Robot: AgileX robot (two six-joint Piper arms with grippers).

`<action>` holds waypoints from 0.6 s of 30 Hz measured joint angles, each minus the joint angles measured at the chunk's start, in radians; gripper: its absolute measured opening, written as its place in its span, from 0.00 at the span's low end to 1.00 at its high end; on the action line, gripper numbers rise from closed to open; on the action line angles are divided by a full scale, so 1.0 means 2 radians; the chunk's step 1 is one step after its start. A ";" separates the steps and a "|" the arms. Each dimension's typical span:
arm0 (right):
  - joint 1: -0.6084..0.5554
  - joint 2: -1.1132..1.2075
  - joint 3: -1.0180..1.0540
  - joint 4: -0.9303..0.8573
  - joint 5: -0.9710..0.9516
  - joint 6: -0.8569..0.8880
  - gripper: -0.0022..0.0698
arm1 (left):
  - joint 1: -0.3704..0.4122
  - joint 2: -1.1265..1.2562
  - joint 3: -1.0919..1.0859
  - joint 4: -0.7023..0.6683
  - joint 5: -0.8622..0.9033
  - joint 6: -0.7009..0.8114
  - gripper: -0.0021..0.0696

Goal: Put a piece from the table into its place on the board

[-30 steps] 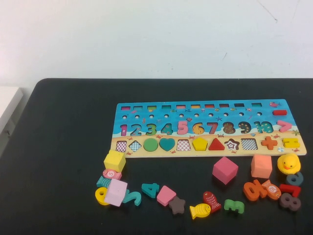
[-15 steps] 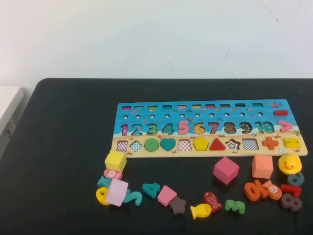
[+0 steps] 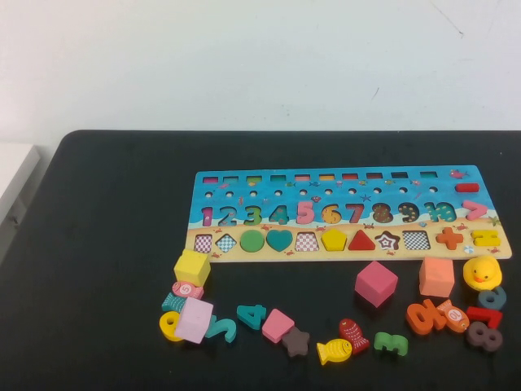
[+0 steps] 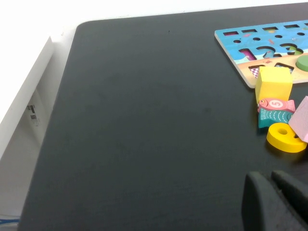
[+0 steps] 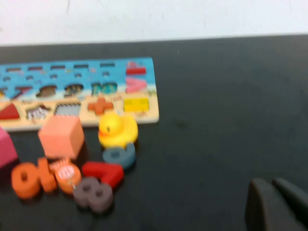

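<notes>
The board (image 3: 342, 183) lies across the far middle of the black table (image 3: 106, 244). The yellow pentagon piece (image 3: 333, 239) sits flat in its slot on the board's tan strip, between an empty checkered slot and the red triangle. Neither arm shows in the high view. My left gripper (image 4: 269, 179) hovers low over bare table, left of the board's end (image 4: 240, 43); its fingers lie together, holding nothing. My right gripper (image 5: 270, 185) hovers over bare table, right of the board (image 5: 144, 113); its fingers lie together, holding nothing.
Loose pieces lie along the table's near side: a yellow cube (image 3: 192, 267), a pale pink block (image 3: 194, 319), a magenta cube (image 3: 376, 283), a salmon cube (image 3: 436, 277), a yellow duck (image 3: 481, 272), plus several numbers, fish and a star.
</notes>
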 joint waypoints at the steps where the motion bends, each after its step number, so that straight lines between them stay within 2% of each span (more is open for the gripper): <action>1: 0.000 0.000 0.000 -0.001 0.006 0.003 0.06 | 0.000 0.000 0.000 0.000 0.000 0.000 0.03; 18: 0.001 0.000 0.000 -0.005 0.028 0.006 0.06 | 0.000 0.000 0.000 0.000 0.000 0.000 0.03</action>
